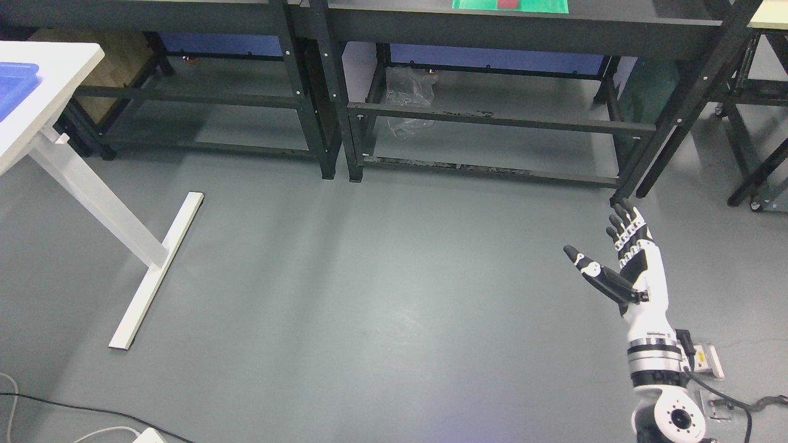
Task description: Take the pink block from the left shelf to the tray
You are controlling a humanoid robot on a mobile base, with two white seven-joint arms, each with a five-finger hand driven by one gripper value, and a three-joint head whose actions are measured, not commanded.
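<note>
Grey floor fills the view below black shelving. On the shelf top lies a green mat carrying a pinkish-red block, cut by the frame edge. Well below, the right hand hovers, fingers spread, holding nothing.

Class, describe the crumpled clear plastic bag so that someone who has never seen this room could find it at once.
Start at the black metal shelf frame in the upper middle, the one with the green mat on top. Look under it, at its left end, to the grey floor. The plastic bag lies there, crumpled and see-through, the only loose soft thing among rigid black bars.
</note>
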